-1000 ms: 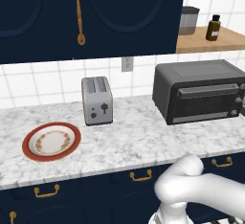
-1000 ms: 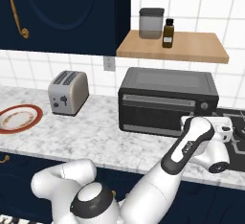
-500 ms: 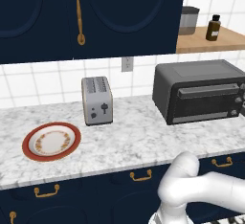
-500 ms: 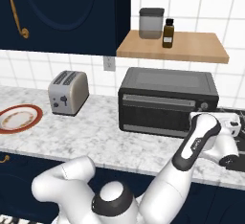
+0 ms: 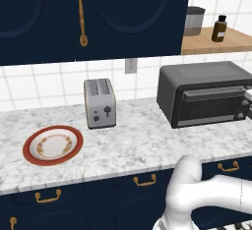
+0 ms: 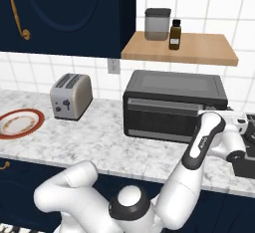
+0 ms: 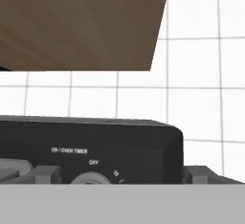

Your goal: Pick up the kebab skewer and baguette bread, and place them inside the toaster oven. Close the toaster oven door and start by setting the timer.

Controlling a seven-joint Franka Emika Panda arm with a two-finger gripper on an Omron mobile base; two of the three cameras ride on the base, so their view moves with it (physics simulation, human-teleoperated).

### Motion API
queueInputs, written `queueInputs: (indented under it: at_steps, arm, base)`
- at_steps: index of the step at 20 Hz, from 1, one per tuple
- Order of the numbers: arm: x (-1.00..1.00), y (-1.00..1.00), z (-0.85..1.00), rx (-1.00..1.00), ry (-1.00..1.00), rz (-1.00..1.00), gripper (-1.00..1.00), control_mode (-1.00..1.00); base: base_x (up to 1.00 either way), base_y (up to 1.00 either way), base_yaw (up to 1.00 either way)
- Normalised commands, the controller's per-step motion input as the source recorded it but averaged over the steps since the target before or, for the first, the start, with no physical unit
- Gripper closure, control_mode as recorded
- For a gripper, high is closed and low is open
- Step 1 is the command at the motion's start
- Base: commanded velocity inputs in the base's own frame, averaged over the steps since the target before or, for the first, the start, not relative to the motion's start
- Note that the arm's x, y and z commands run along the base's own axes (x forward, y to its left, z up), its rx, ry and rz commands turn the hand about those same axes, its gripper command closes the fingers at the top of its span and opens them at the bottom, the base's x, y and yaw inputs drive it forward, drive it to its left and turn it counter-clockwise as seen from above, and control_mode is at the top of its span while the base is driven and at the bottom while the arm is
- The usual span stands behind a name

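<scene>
Claw (image 6: 247,140): jaws spread wide, holding nothing, at the toaster oven's (image 6: 174,105) right end.
Toaster oven door (image 5: 211,107): closed.
Timer knob (image 7: 90,180): beside "OFF".
Plate (image 5: 53,145): left on surface (image 5: 133,148).

White lettering on the dark front of the toaster oven (image 7: 95,146), hand view: "ON / OVEN TIMER" (image 7: 69,150) near the top of the panel, with "OFF" (image 7: 94,162) just below it, above the top edge of a round grey knob (image 7: 88,180). Right of "OFF", a couple of small white marks follow the knob's curve, too small and tilted to read. From the two base views, no lettering can be made out on the silver slot toaster (image 5: 100,102), the dark bottle (image 6: 175,34) on the shelf, or the canister (image 6: 157,24) beside it.
</scene>
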Motion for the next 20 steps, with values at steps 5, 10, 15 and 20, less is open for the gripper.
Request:
queueInputs:
  at_steps: [5, 10, 15, 20]
  arm:
    - [0.2, 0.0, -0.01, 0.0, -0.01, 0.0, -1.0, -1.0]
    - [0.0, -0.01, -0.05, 0.0, -0.02, 0.0, -1.0, -1.0]
    - [0.0, -0.27, -0.01, 0.0, 0.0, 0.0, -1.0, -1.0]
    - [-0.02, -0.21, -0.03, 0.0, 0.0, 0.0, -1.0, -1.0]
  base:
    - [0.0, 0.0, 0.0]
    - [0.0, 0.0, 0.0]
    - [0.0, 0.0, 0.0]
    - [0.0, 0.0, 0.0]
